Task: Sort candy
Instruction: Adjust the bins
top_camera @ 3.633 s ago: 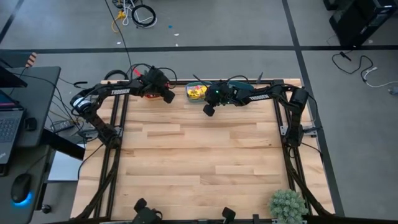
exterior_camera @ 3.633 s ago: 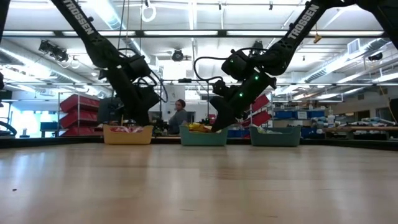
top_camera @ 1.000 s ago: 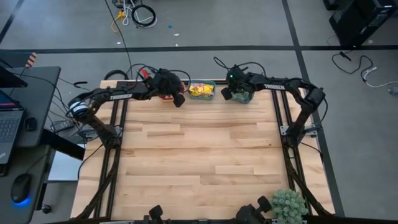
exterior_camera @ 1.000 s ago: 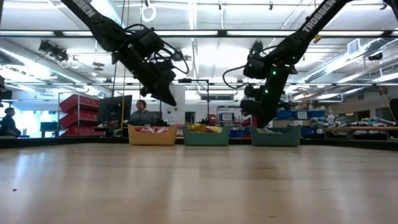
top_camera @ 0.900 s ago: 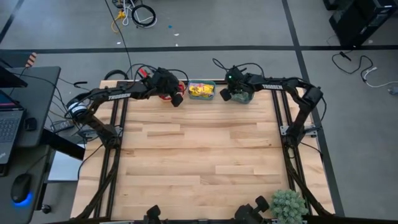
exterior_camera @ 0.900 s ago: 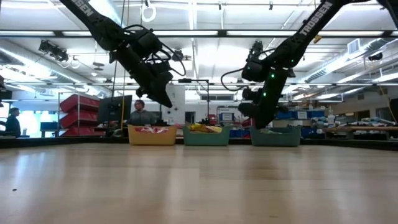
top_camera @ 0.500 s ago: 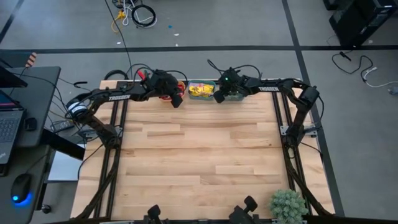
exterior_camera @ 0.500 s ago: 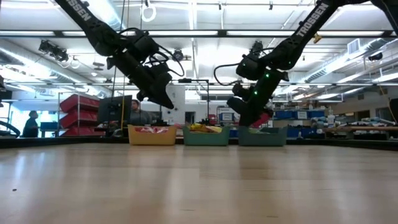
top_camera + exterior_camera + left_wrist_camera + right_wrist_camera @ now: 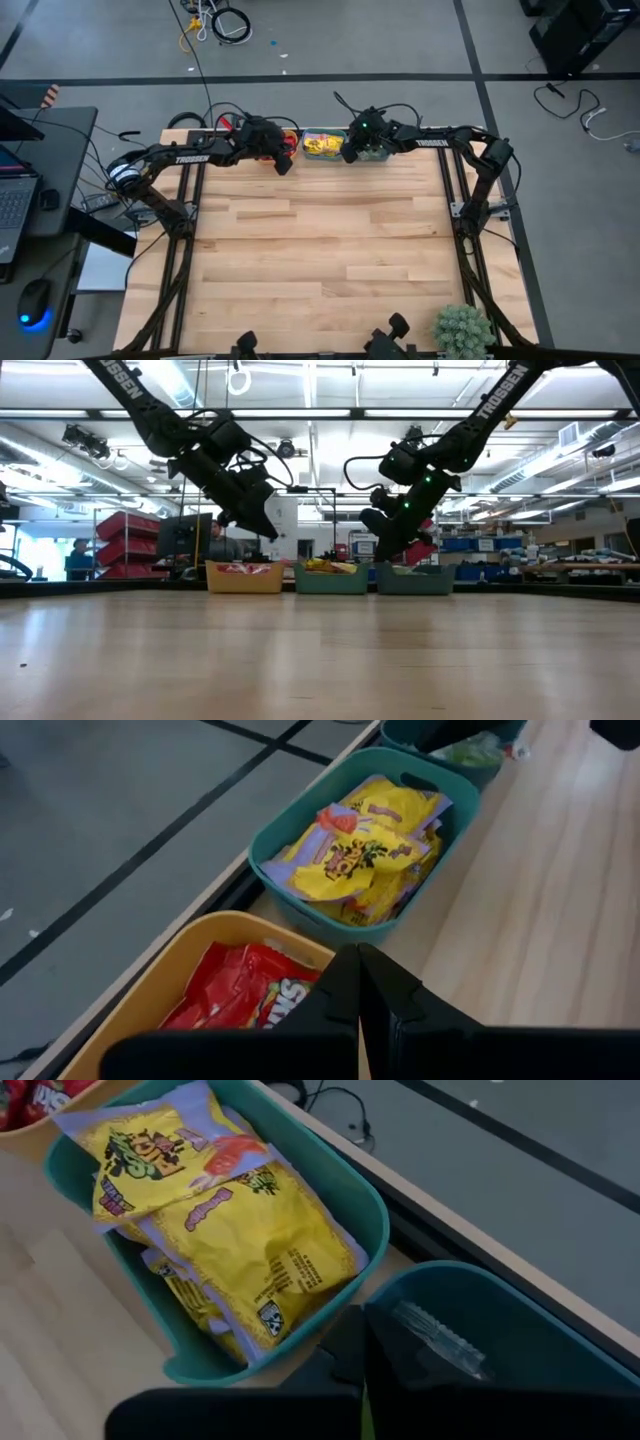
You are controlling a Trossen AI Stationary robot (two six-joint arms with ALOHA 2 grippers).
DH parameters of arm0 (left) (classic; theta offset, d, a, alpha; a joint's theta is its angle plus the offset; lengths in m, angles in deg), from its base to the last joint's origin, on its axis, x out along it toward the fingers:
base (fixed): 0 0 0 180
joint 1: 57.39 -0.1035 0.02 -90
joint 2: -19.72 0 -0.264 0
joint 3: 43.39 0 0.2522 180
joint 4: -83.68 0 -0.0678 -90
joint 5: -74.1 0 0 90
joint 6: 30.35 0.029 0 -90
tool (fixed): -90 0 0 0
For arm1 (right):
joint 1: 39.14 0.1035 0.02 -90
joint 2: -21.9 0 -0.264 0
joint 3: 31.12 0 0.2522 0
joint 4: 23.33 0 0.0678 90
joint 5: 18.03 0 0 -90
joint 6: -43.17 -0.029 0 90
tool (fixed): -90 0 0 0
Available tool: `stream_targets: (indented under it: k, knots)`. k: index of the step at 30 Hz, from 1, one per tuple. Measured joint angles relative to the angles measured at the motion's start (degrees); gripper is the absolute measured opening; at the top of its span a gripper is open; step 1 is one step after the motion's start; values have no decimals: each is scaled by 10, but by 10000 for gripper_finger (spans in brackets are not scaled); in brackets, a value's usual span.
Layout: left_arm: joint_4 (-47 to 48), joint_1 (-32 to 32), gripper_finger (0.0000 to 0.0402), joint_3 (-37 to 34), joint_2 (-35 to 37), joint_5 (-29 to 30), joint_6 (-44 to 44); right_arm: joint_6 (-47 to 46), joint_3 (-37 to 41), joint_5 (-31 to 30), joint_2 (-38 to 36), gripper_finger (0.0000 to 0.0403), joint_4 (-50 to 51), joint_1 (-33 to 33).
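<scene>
Three small bowls stand in a row at the table's far edge. An orange bowl (image 9: 170, 970) holds red candy packets (image 9: 240, 1000). A middle teal bowl (image 9: 268, 832) holds yellow packets (image 9: 240, 1230). A right teal bowl (image 9: 500, 1305) holds a clear packet (image 9: 440, 1340). My left gripper (image 9: 358, 965) is shut and empty above the orange bowl's near side (image 9: 238, 576). My right gripper (image 9: 358, 1330) is shut at the right teal bowl (image 9: 415, 578), at its end beside the middle bowl. My right gripper is on the right teal bowl's rim (image 9: 385, 1302), at the end facing the middle bowl. The fingers slant down from above. They hide the place of contact, so I cannot tell if the rim is pinched between them. The bowl stands flat on the table.
A potted plant (image 9: 462, 330) stands at the table's near right corner. A desk with a laptop (image 9: 15, 200) is beyond the left edge. The wood (image 9: 320, 260) from the bowls to the near edge lies bare. People move in the room behind.
My right gripper has gone toward the table's left edge. The right teal bowl has slid along the table with it and now stands close beside the middle teal bowl. My left gripper has drifted a little toward the left edge, still shut.
</scene>
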Motion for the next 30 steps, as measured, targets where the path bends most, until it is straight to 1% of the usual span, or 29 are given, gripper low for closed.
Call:
stream_targets:
  k: [5,9,11,13,15,16,18,20,23,25,27,30]
  knots:
    - [-17,0,0,-2,0,-33,0,-5,0,9,0,0,-4,0]
    - [-40,0,0,-2,0,-40,0,-9,0,14,0,0,-17,0]
    - [-74,0,0,-8,0,-46,-4,-9,0,30,0,0,-34,0]
    - [-115,0,0,-23,0,-56,-14,-4,-9,43,-1,0,-25,-1]
    - [-152,0,0,-43,3,-66,-23,16,-28,38,-10,0,25,-1]
    - [-163,0,0,-53,8,-70,-27,25,-40,23,-18,0,61,0]
    - [-184,0,0,-66,18,-74,-27,38,-63,-28,-30,0,144,-3]
    - [-178,0,0,-81,36,-75,-23,38,-78,-82,-37,0,232,-8]
    - [-175,0,0,-100,69,-74,-18,0,-86,-141,-47,0,337,-20]
    - [-173,0,0,-110,95,-74,-17,-30,-87,-151,-51,0,391,-35]
    - [-169,0,0,-125,122,-75,-17,-47,-76,-154,-49,0,422,-49]
    - [-164,0,0,-151,160,-75,-17,-50,-60,-153,-48,0,412,-61]
